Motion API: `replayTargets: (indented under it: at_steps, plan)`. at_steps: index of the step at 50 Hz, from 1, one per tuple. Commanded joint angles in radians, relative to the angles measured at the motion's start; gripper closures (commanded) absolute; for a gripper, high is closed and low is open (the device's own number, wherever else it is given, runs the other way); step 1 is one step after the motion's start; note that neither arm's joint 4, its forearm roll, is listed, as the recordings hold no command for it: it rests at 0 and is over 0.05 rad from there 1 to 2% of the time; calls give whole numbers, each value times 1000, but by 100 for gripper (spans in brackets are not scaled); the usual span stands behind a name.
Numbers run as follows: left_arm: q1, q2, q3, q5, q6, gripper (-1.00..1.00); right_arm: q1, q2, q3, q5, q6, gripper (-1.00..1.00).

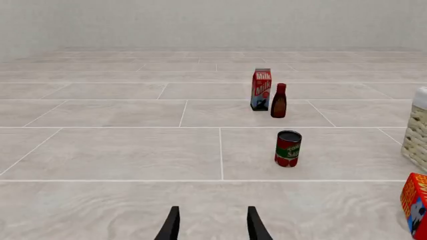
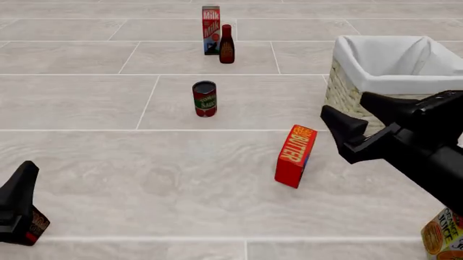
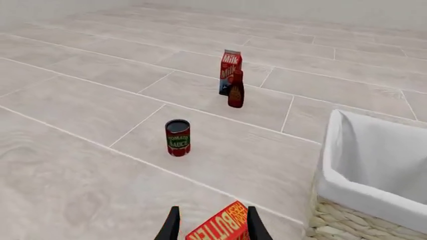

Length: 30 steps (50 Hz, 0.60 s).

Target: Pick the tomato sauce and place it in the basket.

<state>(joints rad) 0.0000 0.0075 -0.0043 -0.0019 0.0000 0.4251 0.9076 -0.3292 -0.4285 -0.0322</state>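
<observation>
Tomato sauce point(image 2: 205, 98) is standing upright on the pale tiled surface point(image 2: 87, 103), toward the far middle, well apart from both claws. Farther back, near the far edge, a milk carton point(image 2: 210, 23) and a dark bottle point(image 2: 227, 44) are standing just beside each other.

At the right side the basket point(image 2: 383, 67) is sitting with its white lining folded over the rim, its inside showing only cloth. A red butter box point(image 2: 295, 156) is leaning tilted on the surface between the can and the near right edge, in front of the basket's near left corner.

In the front view the right claw point(image 2: 354, 120) is hovering in front of the basket, its two dark fingers spread apart with nothing between them; the can is standing well ahead and to its left, past the butter box. In its own wrist view the butter box is showing between the fingertips point(image 3: 171, 227).

In the left wrist view the left claw point(image 1: 212, 225) is gaping open and gripping nothing, near the near left corner, with the can well ahead of it and off to the right. An orange juice carton point(image 2: 443, 235) is peeking in at the near right corner.
</observation>
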Motion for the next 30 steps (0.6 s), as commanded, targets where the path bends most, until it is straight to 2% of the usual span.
replayTargets:
  at_steps: [1,9,27,28,30]
  plan:
    - [0,0,0,0,0,-100,33,113,-73,-6,-5,-100]
    - [0,0,0,0,0,-100,56,164,-127,5,-14,-100]
    - [0,0,0,0,0,-100,80,262,-222,37,3,-100]
    - [0,0,0,0,0,-100,86,270,-232,46,20,-100]
    - [0,0,0,0,0,-100,77,282,-246,48,9,-100]
